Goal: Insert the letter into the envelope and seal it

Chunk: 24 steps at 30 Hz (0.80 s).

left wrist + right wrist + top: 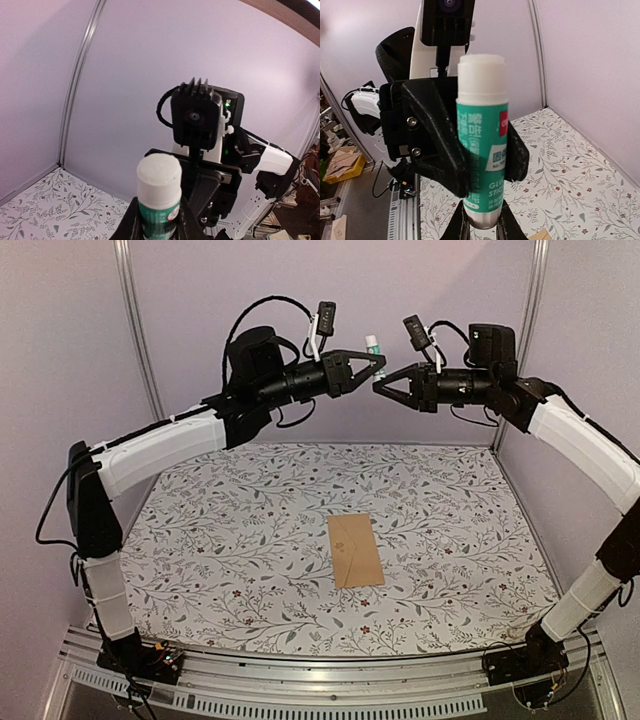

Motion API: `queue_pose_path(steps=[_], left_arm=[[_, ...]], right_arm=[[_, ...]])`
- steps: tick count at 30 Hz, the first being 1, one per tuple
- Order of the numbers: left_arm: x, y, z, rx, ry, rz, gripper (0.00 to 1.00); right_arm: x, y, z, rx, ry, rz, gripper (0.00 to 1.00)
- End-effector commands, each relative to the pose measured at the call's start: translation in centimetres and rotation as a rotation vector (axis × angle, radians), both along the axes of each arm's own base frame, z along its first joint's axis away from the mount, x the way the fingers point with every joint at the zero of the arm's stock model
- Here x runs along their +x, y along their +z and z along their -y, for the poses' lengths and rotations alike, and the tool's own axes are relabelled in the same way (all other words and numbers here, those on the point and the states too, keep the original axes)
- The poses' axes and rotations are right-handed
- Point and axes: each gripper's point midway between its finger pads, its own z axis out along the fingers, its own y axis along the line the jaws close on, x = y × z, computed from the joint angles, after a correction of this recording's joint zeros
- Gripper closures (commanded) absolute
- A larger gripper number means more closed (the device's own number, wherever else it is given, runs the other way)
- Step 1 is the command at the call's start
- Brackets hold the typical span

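Both arms reached high, forearms level, claws tip to tip. The left gripper [372, 364] clenched an upright glue stick [372, 342]; the right gripper [385, 388] pinched its base. The envelope [355, 550] lay flat on the table [220, 530] below.

On the glue stick [481, 150] I can read white capitals on its green label [487, 167], "GLU" above "STIC", both cut short at the edge; the Chinese characters above them are too blurred for me, and the red patch [503, 121] shows only part of a white mark

glue stick [481, 100] label partly hidden by left end effector [485, 175]; envelope [542, 235] cropped at edge
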Motion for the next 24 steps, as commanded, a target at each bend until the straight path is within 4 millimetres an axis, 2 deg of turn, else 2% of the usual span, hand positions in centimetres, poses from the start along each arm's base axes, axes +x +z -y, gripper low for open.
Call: queue_pose_path(steps=[1, 5, 7, 10, 12, 13, 15, 17, 19, 24], left_arm=[[4.2, -1.8, 0.3, 0.036, 0.264, -0.088, 1.00], [6.8, -1.4, -0.5, 0.022, 0.468, -0.115, 1.00], [7.3, -0.8, -0.8, 0.008, 0.503, -0.115, 1.00], [7.3, 0.4, -1.3, -0.008, 0.516, -0.081, 1.00], [6.7, 1.3, -1.7, -0.005, 0.503, -0.042, 1.00], [6.1, 1.8, -1.7, 0.002, 0.470, -0.009, 1.00], [4.7, 2.4, -1.8, 0.017, 0.387, 0.059, 0.99], [3.1, 2.3, -1.9, 0.034, 0.304, 0.115, 0.98], [1.7, 1.8, -2.3, 0.045, 0.213, 0.154, 0.99], [-1.6, 0.4, -2.8, 0.037, 0.000, 0.173, 1.00]], right_arm=[[1.7, 5.0, -0.2, -0.024, -0.337, 0.307, 1.00], [2.2, 6.2, 0.1, -0.069, -0.676, 0.473, 1.00], [2.1, 5.9, -0.5, -0.094, -0.736, 0.492, 1.00], [1.2, 4.5, -1.9, -0.108, -0.647, 0.447, 0.97], [0.7, 3.1, -2.1, -0.149, -0.591, 0.412, 0.79], [0.2, 1.7, -2.1, -0.188, -0.533, 0.383, 0.73], [-0.7, -0.3, -1.7, -0.216, -0.415, 0.331, 0.66], [-1.3, -1.1, -0.1, -0.208, -0.338, 0.273, 0.58], [-2.1, -1.3, 1.1, -0.180, -0.271, 0.224, 0.53], [-5.4, -1.0, 1.4, -0.142, -0.026, 0.216, 0.50]])
